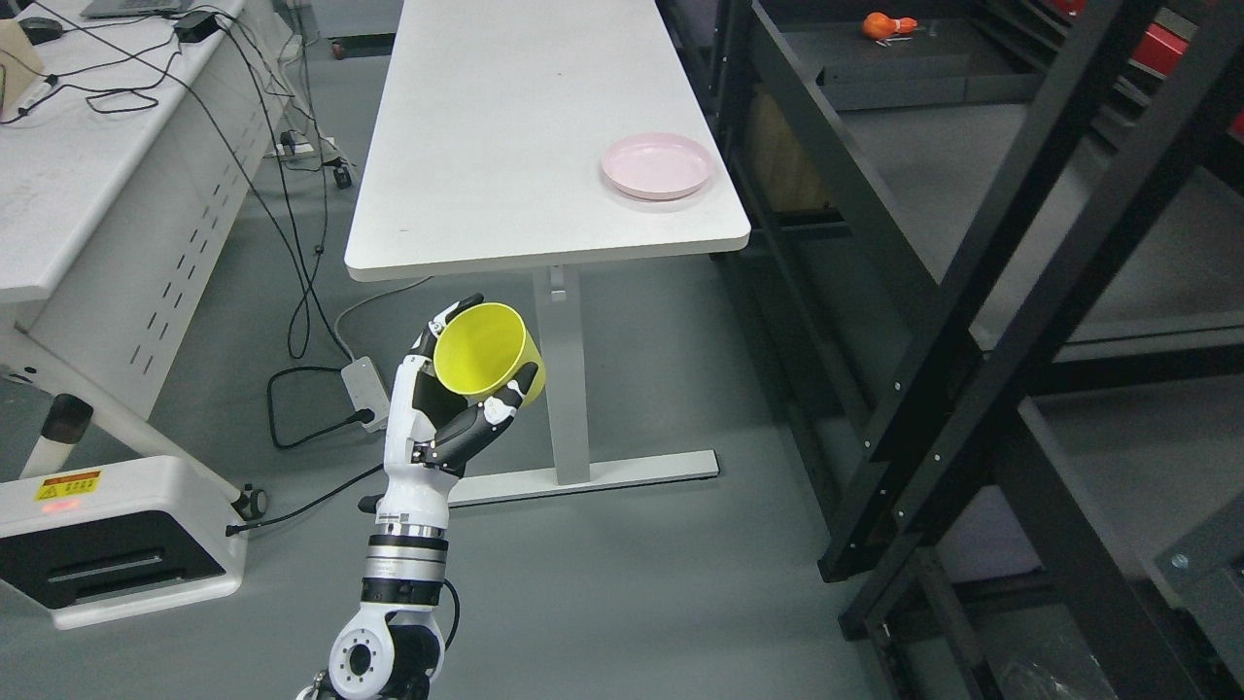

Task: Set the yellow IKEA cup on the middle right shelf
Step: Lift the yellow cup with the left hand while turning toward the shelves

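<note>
We see our left hand [452,399] raised in front of the white tabletop [505,146], its fingers [476,428] wrapped around a yellow cup [483,350]. The cup is held in the air, tilted so its open mouth faces us; no brand mark is readable on it. A pink plate [657,165] sits near the tabletop's right edge. To the right stands a black shelf rack [1020,282], well apart from the cup. At lower left, a white machine [126,535] carries a yellow warning label [68,484], its print too small to read.
</note>
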Robot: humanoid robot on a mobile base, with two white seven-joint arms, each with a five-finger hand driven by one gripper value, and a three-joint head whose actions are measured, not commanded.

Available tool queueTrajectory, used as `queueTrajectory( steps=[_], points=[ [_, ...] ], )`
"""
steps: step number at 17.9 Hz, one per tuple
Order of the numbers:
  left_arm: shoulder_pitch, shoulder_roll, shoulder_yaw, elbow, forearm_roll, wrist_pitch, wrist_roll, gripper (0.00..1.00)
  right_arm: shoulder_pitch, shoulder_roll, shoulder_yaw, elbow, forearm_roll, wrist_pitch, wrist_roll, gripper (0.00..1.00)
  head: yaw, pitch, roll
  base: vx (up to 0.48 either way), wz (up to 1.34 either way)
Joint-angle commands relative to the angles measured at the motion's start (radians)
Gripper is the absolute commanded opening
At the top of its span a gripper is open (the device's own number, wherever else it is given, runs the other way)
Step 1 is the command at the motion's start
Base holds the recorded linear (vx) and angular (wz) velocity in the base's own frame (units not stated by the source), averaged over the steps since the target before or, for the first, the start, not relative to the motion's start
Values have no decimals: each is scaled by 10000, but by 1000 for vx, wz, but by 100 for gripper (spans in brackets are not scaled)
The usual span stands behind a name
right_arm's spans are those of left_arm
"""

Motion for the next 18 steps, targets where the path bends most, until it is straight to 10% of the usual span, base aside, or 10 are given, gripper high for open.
queueTrajectory(
  steps=[1, 18],
  points=[
    [-195, 175, -201, -66, 0, 3, -7, 1, 137, -175, 169, 0, -245, 7, 3, 99, 0, 0, 0, -116, -372],
    [-655, 175, -2930, -281, 0, -580, -7, 2, 137, -175, 169, 0, -245, 7, 3, 99, 0, 0, 0, -78, -363]
  ],
)
